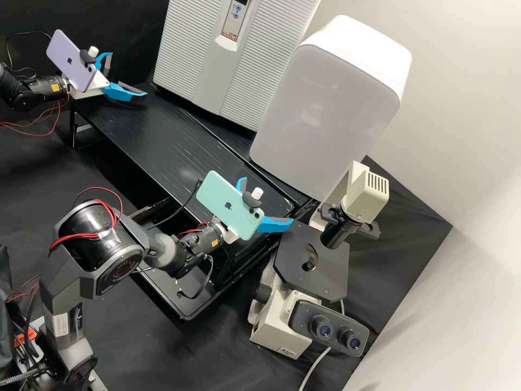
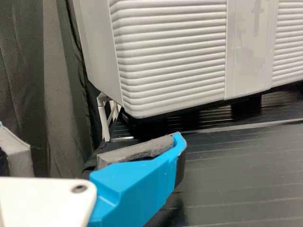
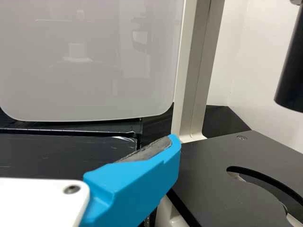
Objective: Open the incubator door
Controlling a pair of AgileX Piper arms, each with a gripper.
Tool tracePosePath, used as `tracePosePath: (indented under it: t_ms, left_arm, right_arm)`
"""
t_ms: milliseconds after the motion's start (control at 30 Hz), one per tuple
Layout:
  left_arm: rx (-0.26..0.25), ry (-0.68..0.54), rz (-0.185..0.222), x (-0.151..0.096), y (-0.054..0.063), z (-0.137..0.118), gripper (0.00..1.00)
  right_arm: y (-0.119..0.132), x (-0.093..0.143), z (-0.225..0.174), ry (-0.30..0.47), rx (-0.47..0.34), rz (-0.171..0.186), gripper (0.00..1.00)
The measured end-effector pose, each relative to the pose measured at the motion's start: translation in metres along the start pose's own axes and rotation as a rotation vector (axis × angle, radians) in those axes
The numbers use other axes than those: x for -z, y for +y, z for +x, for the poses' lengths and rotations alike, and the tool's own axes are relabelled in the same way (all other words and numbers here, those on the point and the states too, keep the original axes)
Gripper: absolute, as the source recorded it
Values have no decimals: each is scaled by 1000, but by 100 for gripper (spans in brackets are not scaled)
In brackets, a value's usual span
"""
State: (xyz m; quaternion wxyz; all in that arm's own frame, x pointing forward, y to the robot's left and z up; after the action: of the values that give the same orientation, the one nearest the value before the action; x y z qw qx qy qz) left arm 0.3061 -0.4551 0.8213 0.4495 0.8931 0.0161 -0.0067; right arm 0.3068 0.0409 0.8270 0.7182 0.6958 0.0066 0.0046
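In the high view my left gripper (image 1: 129,73) stands open at the far left, in front of a ribbed pale cabinet (image 1: 239,81) with a control panel. The left wrist view has that gripper (image 2: 90,142) apart from the cabinet's lower corner (image 2: 137,106). My right gripper (image 1: 269,200) is open below the white box with a smooth, glossy grey door (image 1: 325,114), touching neither. From the right wrist, the gripper (image 3: 87,142) is seen before the shut door (image 3: 90,71). Which appliance is the incubator I cannot tell. Nothing is between either gripper's fingers.
A microscope with a dark stage (image 1: 320,260) stands close beside the right gripper; its stage (image 3: 227,189) and pale column (image 3: 191,71) also show in the right wrist view. A black shelf (image 1: 173,136) runs before both appliances. Loose cables hang around the arms.
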Motion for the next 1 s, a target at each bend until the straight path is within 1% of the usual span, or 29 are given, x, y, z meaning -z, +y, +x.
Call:
tracePosePath:
  t_ms: [400, 433, 533, 600, 667, 700, 800, 900, 933, 967, 1000]
  left_arm:
    - [0, 0, 0, 0, 0, 0, 100]
    - [1, -7, 5, -1, 0, 0, 100]
    - [5, -29, 4, 0, 0, 0, 100]
    - [8, -40, -9, 1, 0, 0, 100]
    - [3, -43, -35, 6, 3, 2, 100]
    - [-2, -46, -47, 7, 6, 3, 100]
    - [-45, -65, -66, 11, 20, 8, 100]
    - [-98, -106, -76, 11, 40, 11, 100]
    - [-125, -127, -75, 12, 50, 12, 100]
    - [-133, -138, -84, 11, 54, 13, 100]
    - [-150, -149, -90, 12, 61, 14, 100]
  right_arm:
    - [0, 0, 0, 0, 0, 0, 100]
    - [0, 0, 0, 0, 0, 0, 100]
    - [0, 0, 0, 0, 0, 0, 100]
    - [0, 0, 0, 0, 0, 0, 100]
    - [0, 0, 0, 0, 0, 0, 100]
    - [0, 0, 0, 0, 0, 0, 100]
    - [0, 0, 0, 0, 0, 0, 100]
    - [0, 0, 0, 0, 0, 0, 100]
    - [0, 0, 0, 0, 0, 0, 100]
    - [0, 0, 0, 0, 0, 0, 100]
    - [0, 0, 0, 0, 0, 0, 100]
